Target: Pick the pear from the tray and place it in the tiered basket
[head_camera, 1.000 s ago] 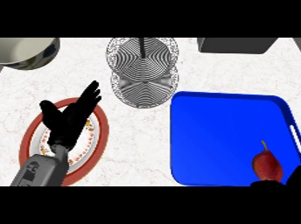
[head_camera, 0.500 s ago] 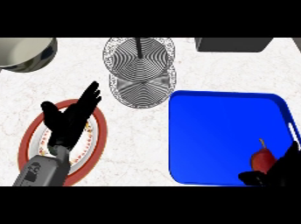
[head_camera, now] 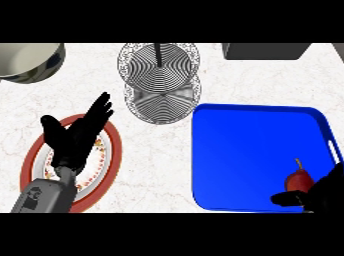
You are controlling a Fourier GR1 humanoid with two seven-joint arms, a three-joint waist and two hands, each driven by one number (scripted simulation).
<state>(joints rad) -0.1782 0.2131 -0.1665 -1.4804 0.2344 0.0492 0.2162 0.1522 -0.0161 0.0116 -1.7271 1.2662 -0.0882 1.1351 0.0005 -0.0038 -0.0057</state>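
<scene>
Crept further up from the lower right corner since a moment ago: right hand (head_camera: pixel 330 192), now beside the pear rather than below it; nothing else shifted, left hand in the same pose as before.

Far left, at the desk's (head_camera: pixel 278 80) top corner: a pale bowl (head_camera: pixel 20 60), partly cut off by the edge. Below it, a red-rimmed plate (head_camera: pixel 110 155), with the left hand (head_camera: pixel 75 137) hovering over it, fingers straight and spread, holding nothing, resting.

Centre, toward the top: the wire tiered basket (head_camera: pixel 160 82), seen from above as two overlapping rings round a dark centre post. Well apart from the pear.

Right of centre: the blue tray (head_camera: pixel 256 145), bare but for the pear (head_camera: pixel 300 179) near its lower right corner, close to the rim, stem pointing up the view. Dark red, small, standing apart from the walls. At the top right edge, a dark box (head_camera: pixel 267 50).

Far right: right hand at the pear's right side, thumb reaching under the fruit toward the left, fingers half curled but not closed round it yet; contact not clear.

Likely light and firm, with smooth, somewhat slippery skin and a rounded belly prone to rolling. Best taken round the wide lower body, thumb opposite fingers, never by the thin stem.
</scene>
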